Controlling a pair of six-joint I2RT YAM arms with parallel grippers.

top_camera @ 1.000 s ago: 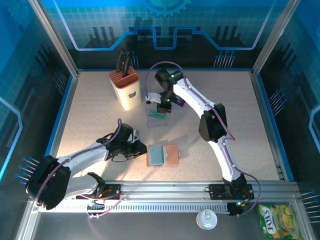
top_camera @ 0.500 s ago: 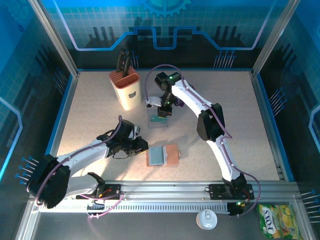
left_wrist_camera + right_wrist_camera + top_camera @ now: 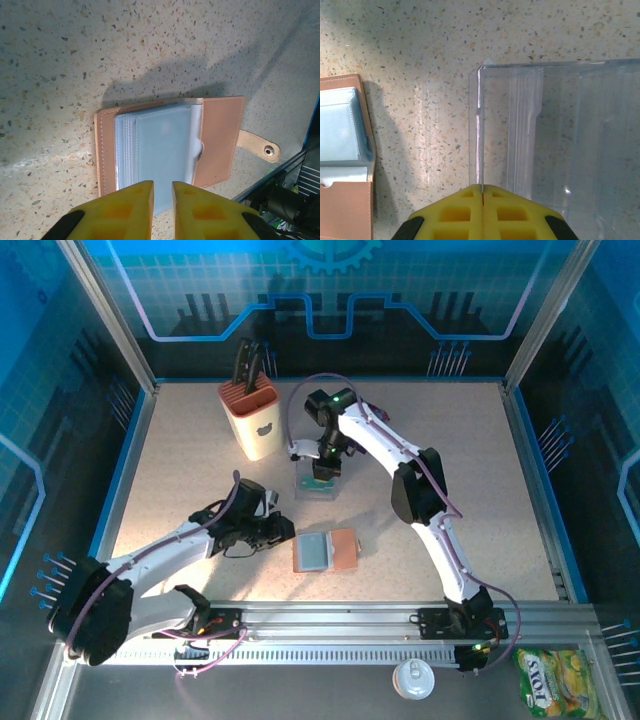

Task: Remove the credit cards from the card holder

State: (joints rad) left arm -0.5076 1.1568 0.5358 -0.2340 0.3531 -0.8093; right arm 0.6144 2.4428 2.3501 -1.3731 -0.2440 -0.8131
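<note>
Left end effector point(image 3: 162, 186): fingers nearly together with a slim gap, over the near edge of the sleeves; whether anything is pinched, I cannot tell.
Card holder point(image 3: 220, 140): lying open on the surface point(image 3: 150, 50), grey-blue sleeves point(image 3: 160, 145) up, strap tab point(image 3: 257, 147) out to one side.
Right end effector point(image 3: 482, 189): fingers pressed fully together, at the corner wall of the clear tray point(image 3: 555, 130).
Knife block point(image 3: 252, 420): upright, farther back.

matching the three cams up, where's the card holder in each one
Top external: the card holder lies open at lower centre, between the two arms.
Left wrist: the card holder is at mid-frame, open, with its strap tab to the right.
Right wrist: the card holder is cut off at the left edge.
Shared landmark: the speckled table beneath it.
</note>
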